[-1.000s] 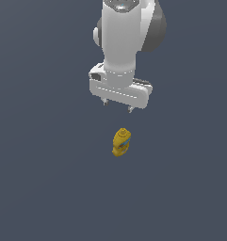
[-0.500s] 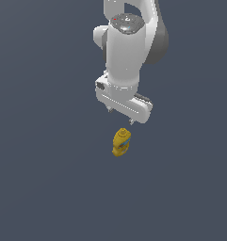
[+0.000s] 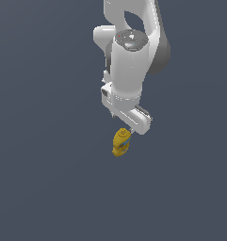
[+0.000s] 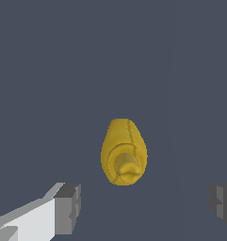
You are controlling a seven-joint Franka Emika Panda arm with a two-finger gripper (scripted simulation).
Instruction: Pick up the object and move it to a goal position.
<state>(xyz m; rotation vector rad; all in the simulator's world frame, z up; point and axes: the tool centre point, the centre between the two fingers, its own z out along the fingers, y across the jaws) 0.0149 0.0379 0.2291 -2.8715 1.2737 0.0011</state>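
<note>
The object point(image 3: 121, 142) is a small yellow-orange lumpy item with a thin light-blue band, lying on the dark grey floor. In the wrist view the object point(image 4: 123, 151) sits ahead of the gripper, roughly centred between the two fingers. My white gripper point(image 3: 129, 128) hangs just above the object and is apart from it; in the exterior view the hand hides most of the fingers. In the wrist view my gripper point(image 4: 144, 204) is open wide and empty, with one grey fingertip point(image 4: 68, 207) on one side and the other point(image 4: 222, 201) at the frame's edge.
The flat dark grey floor point(image 3: 49, 179) surrounds the object on all sides. The white arm point(image 3: 129, 61) rises above the gripper. No other objects or goal marker show.
The arm has come down toward the object and the hand has turned about its vertical axis. The object has not moved.
</note>
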